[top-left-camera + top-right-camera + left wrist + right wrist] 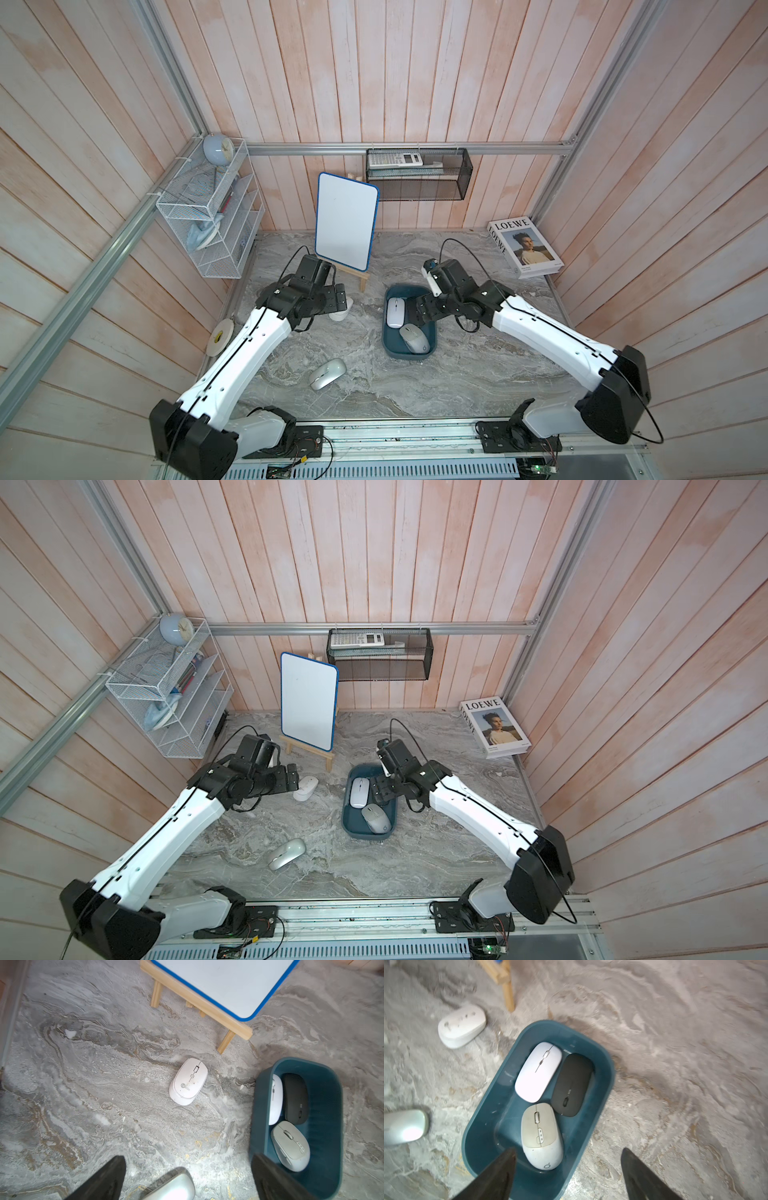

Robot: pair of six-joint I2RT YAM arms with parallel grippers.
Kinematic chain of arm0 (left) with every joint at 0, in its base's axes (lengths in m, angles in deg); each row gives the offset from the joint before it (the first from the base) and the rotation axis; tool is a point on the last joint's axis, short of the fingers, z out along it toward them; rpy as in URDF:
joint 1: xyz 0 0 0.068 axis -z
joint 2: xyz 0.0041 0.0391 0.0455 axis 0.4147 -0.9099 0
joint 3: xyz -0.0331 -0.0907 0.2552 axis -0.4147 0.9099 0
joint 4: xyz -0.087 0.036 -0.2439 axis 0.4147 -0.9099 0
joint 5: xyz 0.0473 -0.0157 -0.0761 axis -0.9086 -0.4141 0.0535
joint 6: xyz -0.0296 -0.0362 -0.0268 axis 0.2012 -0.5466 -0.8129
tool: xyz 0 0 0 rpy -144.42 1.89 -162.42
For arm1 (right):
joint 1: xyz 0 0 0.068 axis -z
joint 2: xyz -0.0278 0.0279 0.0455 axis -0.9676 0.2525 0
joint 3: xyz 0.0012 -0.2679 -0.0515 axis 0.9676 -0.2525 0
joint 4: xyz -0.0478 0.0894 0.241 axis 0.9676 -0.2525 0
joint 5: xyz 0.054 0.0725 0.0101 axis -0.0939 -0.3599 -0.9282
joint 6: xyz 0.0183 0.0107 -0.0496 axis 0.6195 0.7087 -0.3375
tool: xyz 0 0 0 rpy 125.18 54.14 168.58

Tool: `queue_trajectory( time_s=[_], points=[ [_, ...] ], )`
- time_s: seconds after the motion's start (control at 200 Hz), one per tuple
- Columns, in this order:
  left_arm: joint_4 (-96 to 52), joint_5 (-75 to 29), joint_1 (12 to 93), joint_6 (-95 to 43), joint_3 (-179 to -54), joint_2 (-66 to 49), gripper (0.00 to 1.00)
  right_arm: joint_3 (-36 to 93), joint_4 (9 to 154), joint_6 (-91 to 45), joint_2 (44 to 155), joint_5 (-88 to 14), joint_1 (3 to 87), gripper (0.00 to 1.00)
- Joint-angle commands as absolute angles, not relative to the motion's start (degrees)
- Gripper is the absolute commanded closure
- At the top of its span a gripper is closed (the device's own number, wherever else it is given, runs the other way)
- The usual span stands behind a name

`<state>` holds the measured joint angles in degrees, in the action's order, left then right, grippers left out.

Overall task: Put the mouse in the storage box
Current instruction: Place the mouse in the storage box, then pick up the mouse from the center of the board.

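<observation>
Right now my right gripper point(569, 1149) hangs over the dark teal rectangular plastic storage box point(481, 1126), on the side nearer my right arm. Its fingers are spread w/ nothing btw them.

Three mice lie inside the box, long axes roughly along its length:
- The flat white mouse point(538, 1072) is at the far end, wheel end pointing twd the back wall.
- The flat black mouse point(572, 1084) lies right beside it, turned the opp. way, wheel end twd my base.
- The rounded grey-beige mouse point(539, 1136) fills the near end, slightly skewed, nose close to both others and pointing back too.

Two mice are outside the box, on the grey marble tabletop point(478, 374). The chunky white mouse point(188, 1081) lies left of the box, wheel end twd the foot of the wooden easel w/ blue-rimmed whiteboard point(347, 222). My left gripper point(294, 778) hovers just by it, fingers wide apart, empty. The shiny silver mouse point(327, 374) lies nearer the front, well apart from the box, axis diagonal. Can't tell which end is its front.
</observation>
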<state>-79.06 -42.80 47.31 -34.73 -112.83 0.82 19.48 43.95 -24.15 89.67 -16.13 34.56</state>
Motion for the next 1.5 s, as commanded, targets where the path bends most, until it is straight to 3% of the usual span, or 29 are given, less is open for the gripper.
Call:
queue_trajectory(
  time_s=[0.0,0.315,1.1,1.275,1.495],
  points=[
    [-75.01,-39.09,46.4,-31.53,-114.77,-6.66,0.0,13.66,49.65,-19.68,83.55,-12.68,35.49,0.13],
    [-71.46,-37.33,46.02,-23.16,-117.82,-24.08,0.0,9.18,49.05,-19.58,75.27,-12.88,41.19,0.07],
    [-74.5,-34.24,41.45,-11.86,-125.86,-40.42,0.0,10.71,48.14,-19.89,77.2,-13.49,41.8,0.07],
    [-74.94,-33.86,41.46,-11.9,-127.48,-42.86,0.08,10.58,48.17,-19.58,77.51,-13.57,41.84,0.07],
    [-74.19,-34.39,41.46,-13.25,-126.13,-43.42,0.24,10.26,48.34,-19.21,77.86,-13.73,41.85,0.07]
  ],
)
